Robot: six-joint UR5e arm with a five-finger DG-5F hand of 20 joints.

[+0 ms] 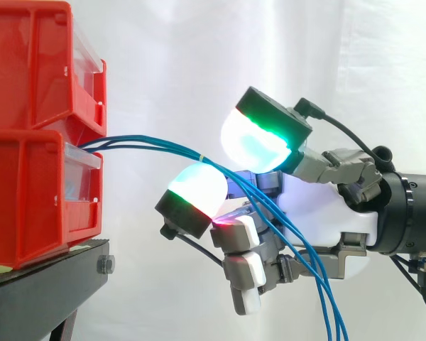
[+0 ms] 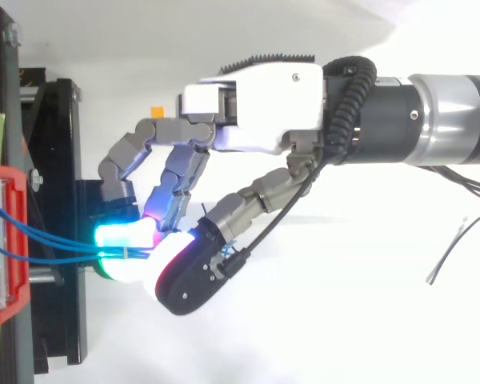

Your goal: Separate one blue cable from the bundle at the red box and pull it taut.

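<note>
Several thin blue cables [image 1: 149,144] leave the gap between the two stacked red bins [image 1: 28,192] and run right as a bundle, held by a small whitish tie [image 1: 201,156]. They then drop through my hand [image 1: 326,206] and off the bottom edge. My fingers are curled round the bundle. One glowing white-green fingertip [image 1: 259,138] lies above the cables and another sits below and left of them. In the top view the cables [image 2: 56,240] stretch from the bin's front [image 2: 0,240] to the glowing pads [image 2: 128,238] of my hand [image 2: 256,104].
The bins stand on a black stand [image 1: 42,284] whose edge lies just left of and below my fingers. A white curtain hangs behind. Thin dark wires [image 2: 456,240] trail at the right below the arm.
</note>
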